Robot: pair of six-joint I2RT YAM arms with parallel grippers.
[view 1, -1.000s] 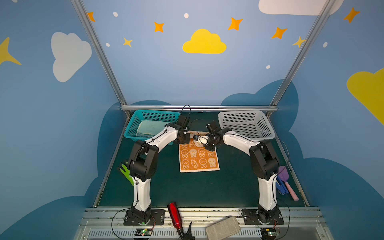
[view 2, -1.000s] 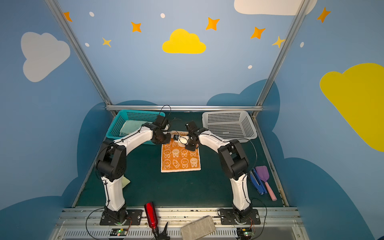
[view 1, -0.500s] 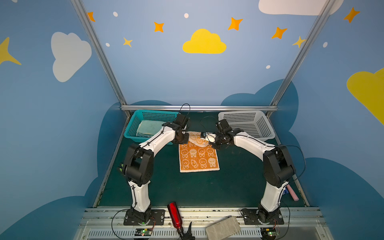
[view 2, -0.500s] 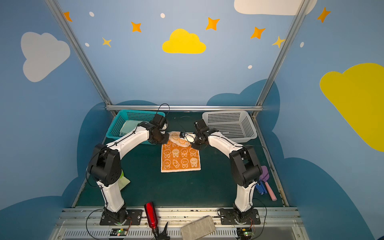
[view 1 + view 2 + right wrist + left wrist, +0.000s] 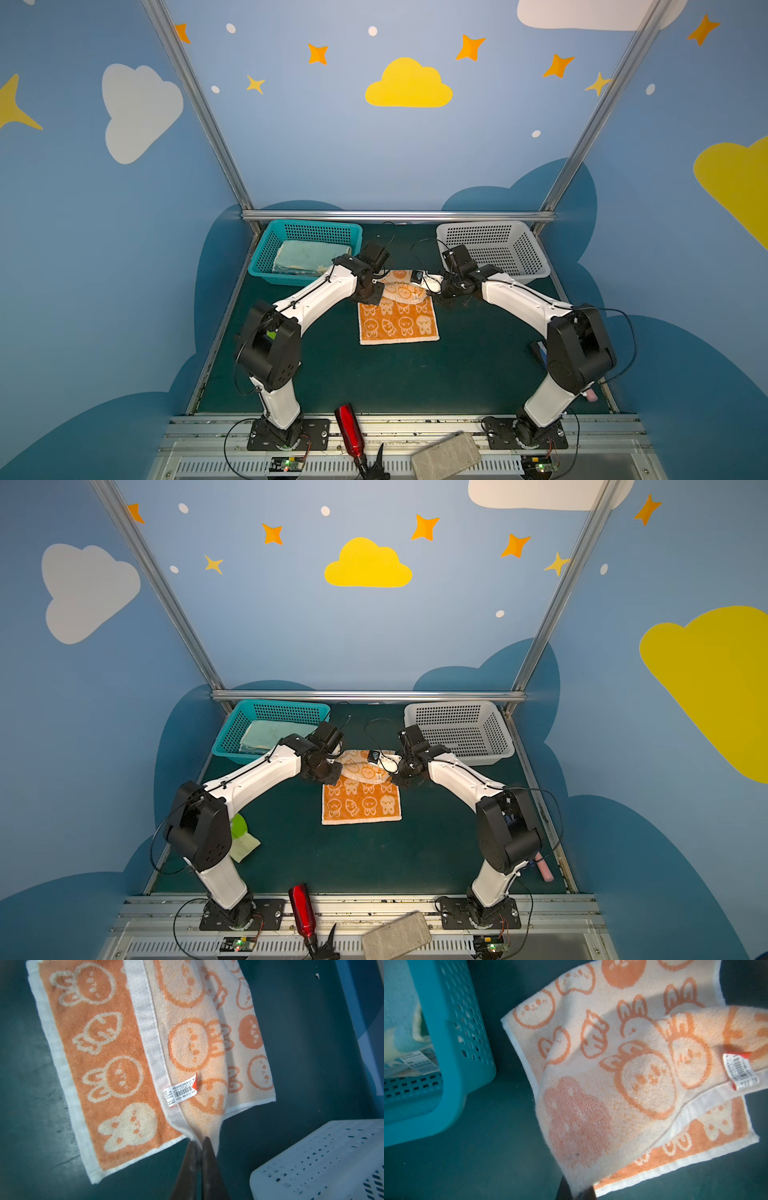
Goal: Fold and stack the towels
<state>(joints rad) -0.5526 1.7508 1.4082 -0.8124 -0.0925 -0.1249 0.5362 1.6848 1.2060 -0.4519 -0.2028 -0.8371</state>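
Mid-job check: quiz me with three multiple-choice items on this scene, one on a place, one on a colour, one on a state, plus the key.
1. On the mat, the teal basket stands: A far left; B far right; C near middle.
2. The towel is mainly: A blue; B orange; C green.
3. The right pincer is: A open; B shut on the towel's corner; C shut on nothing.
Key: A, both top views show it far left; B, orange with cream rabbits; B, its tips pinch the lifted corner.
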